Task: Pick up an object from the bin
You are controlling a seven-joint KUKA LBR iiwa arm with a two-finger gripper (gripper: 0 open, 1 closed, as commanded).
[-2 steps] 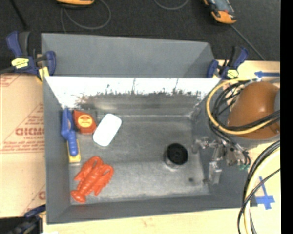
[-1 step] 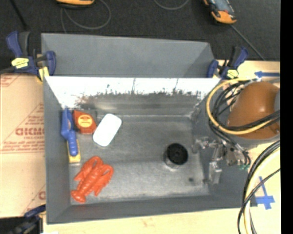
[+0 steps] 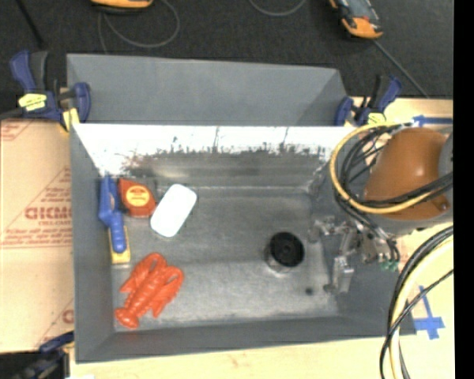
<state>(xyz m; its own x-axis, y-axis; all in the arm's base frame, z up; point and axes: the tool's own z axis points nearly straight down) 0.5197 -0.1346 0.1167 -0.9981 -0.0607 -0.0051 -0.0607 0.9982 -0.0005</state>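
Camera view shows a red lobster toy (image 3: 148, 287) at the near left of the bin (image 3: 221, 302). The gripper (image 3: 342, 263) hangs at the right, just beside a black round cap (image 3: 285, 250); open or closed, I cannot tell. A white oval piece (image 3: 174, 209) lies far left.

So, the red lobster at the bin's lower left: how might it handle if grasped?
The red lobster looks like moulded plastic or rubber, so probably light. Its thin claws and legs may flex. Lying flat, it seems unlikely to roll.

Red toy lobster (image 3: 148, 288) at left; white oval block (image 3: 174, 210) beside orange tape measure (image 3: 137, 197).
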